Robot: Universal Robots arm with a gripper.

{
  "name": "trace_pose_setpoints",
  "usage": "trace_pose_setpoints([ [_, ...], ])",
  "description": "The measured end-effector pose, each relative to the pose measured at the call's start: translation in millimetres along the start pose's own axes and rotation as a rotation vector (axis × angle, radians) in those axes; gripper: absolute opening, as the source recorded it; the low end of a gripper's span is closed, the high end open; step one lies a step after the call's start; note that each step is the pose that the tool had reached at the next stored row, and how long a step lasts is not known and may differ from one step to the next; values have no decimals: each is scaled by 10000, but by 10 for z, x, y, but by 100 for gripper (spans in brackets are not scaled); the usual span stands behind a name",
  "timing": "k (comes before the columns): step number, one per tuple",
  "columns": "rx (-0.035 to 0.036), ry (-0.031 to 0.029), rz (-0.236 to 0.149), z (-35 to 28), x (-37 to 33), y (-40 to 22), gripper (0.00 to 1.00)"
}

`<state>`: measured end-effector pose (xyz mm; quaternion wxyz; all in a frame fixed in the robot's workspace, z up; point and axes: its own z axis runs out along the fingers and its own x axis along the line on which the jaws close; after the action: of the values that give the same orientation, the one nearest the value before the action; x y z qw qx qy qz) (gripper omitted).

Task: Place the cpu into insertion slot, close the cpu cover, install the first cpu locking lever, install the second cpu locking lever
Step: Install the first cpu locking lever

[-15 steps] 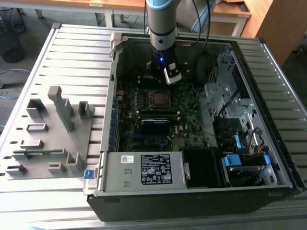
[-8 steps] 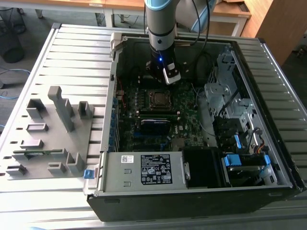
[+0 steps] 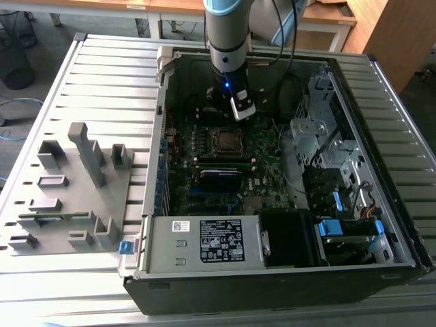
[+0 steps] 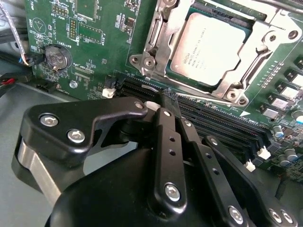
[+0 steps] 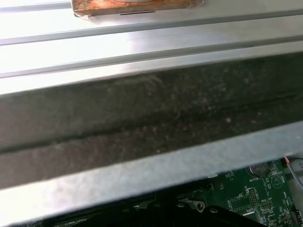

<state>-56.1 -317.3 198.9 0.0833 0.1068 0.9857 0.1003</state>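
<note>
The cpu [image 4: 210, 47] sits in the insertion slot [image 3: 225, 140], just above the exterior view's centre, with the cpu cover [image 4: 161, 42] down around it. Directly above in that frame hangs the gripper [image 3: 237, 112], its 2 fingers [image 4: 166, 142] drawn narrow together, holding nothing.

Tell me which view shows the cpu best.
Second wrist view: the cpu is close, its silver top plain inside the cpu cover. In the exterior view the cpu is a small square mid-board. The first wrist view faces the case wall.
</note>
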Motion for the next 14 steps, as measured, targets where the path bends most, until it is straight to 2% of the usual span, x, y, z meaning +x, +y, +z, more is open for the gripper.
trace_pose_setpoints([
  [10, -30, -39, 3, 3, 13, -4, 10],
  [14, -32, -62, 133, 4, 14, -4, 10],
])
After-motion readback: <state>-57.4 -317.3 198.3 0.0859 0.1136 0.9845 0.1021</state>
